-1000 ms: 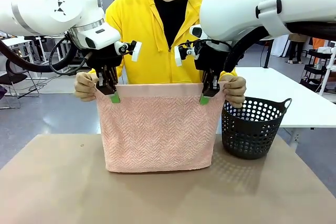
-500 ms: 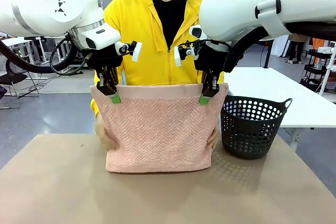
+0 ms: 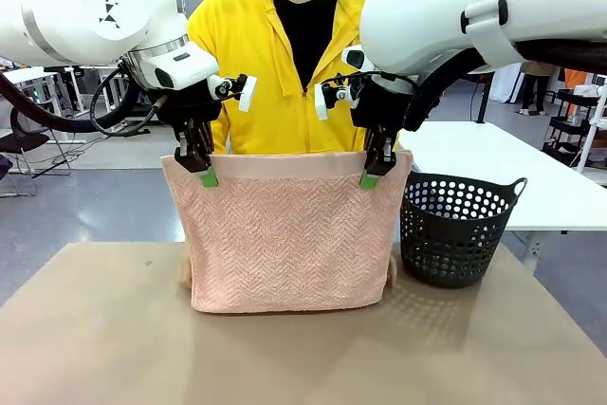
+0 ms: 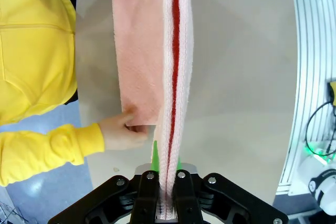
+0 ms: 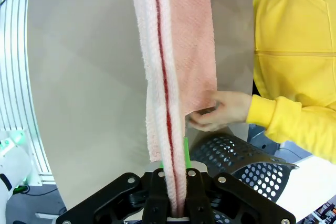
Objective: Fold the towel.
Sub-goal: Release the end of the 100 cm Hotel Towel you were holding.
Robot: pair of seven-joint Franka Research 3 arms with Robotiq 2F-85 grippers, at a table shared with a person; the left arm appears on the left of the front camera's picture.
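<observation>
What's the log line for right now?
left pincer: shut on towel top edge | right pincer: shut on towel top edge | towel: hanging doubled | person's hands: pinching back layer's lower corners

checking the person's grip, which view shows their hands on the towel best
Right wrist view: one hand clearly pinches a towel corner. Left wrist view shows the other hand likewise. In front view the towel hides nearly all of both.
</observation>
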